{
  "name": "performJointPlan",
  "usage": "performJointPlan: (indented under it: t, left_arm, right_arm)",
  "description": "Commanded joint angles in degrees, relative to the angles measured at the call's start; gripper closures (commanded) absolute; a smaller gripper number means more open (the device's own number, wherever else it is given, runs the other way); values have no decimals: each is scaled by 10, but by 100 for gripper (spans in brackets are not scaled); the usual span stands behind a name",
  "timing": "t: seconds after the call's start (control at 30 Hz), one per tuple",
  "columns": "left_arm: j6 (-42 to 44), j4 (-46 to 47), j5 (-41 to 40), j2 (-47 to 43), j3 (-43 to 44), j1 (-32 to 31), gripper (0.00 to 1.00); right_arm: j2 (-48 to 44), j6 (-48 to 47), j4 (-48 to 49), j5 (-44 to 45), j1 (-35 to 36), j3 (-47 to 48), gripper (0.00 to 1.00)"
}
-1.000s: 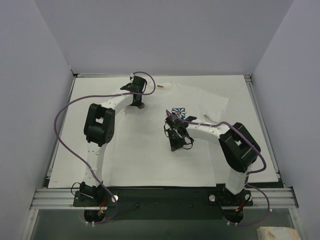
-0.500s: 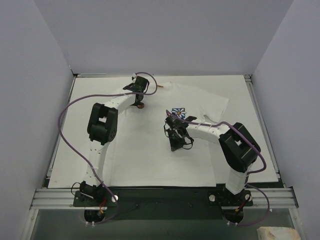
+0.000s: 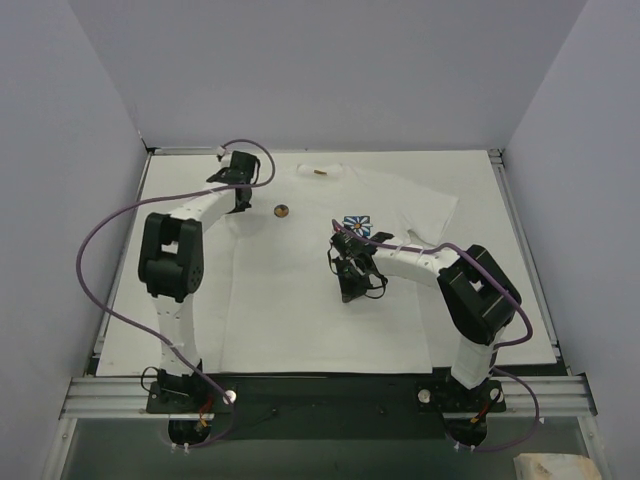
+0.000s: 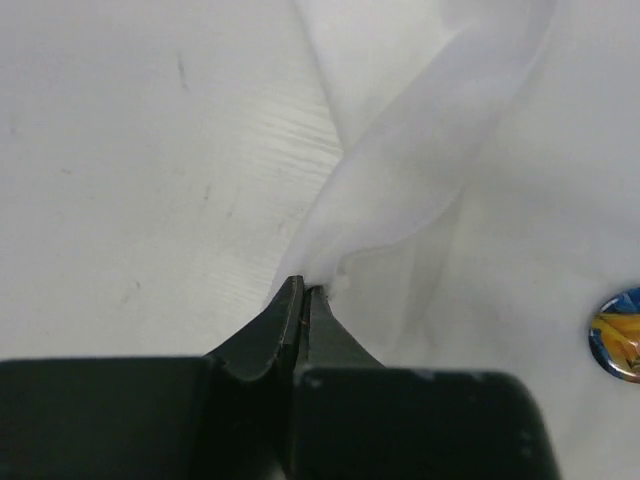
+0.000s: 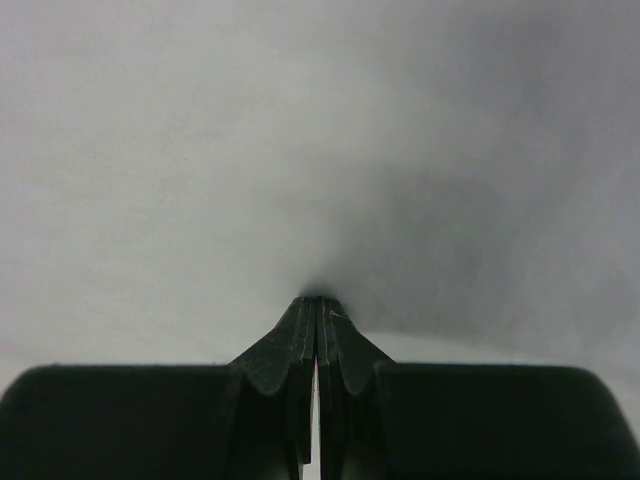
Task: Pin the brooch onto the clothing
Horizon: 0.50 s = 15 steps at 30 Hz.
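The clothing [image 3: 330, 290], a white T-shirt with a small blue daisy print [image 3: 357, 225], lies flat on the table. The brooch [image 3: 281, 210], a small dark disc with an orange centre, rests on the shirt near its left shoulder and also shows at the right edge of the left wrist view [image 4: 620, 335]. My left gripper [image 3: 241, 205] is just left of the brooch. There it [image 4: 303, 287] is shut on a raised fold of the shirt's edge [image 4: 400, 200]. My right gripper [image 3: 350, 290] sits mid-shirt below the print, where it [image 5: 318, 300] is shut on pinched white cloth [image 5: 250, 150].
A tiny gold piece [image 3: 320, 173] lies by the shirt's collar. White walls close in the table [image 3: 130, 300] on the left, back and right. A metal rail [image 3: 320, 395] with both arm bases runs along the near edge.
My left gripper was open beside the brooch, which stays on the shirt, then swung left and shut on the shirt's edge. The right arm has not moved.
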Motion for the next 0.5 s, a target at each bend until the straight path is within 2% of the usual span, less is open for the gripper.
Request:
performJointPlan:
  t: [0.0, 0.23, 0.3, 0.33, 0.37, 0.4, 0.43, 0.47]
  left_arm:
    - [-71, 65, 29, -86, -70, 48, 100]
    - [-161, 129, 125, -158, -229, 151, 100]
    - [-181, 154, 175, -164, -257, 180, 96]
    - [-188, 163, 194, -168, -282, 189, 83]
    - [-198, 182, 209, -172, -293, 207, 77]
    - [-201, 193, 230, -176, -303, 213, 63]
    - [-205, 202, 234, -186, -323, 215, 39]
    - [-207, 216, 234, -192, -328, 216, 32]
  right_arm:
    - [29, -9, -39, 16, 1, -14, 100]
    - [31, -8, -39, 10, 1, -12, 100]
    - [33, -8, -40, 10, 1, -11, 100]
    - [32, -9, -40, 9, 1, -11, 100]
    - [30, -9, -39, 8, 2, -11, 100]
    - [30, -9, -40, 8, 2, -12, 100]
    - [30, -7, -40, 8, 2, -11, 100]
    - [28, -7, -40, 8, 3, -11, 100]
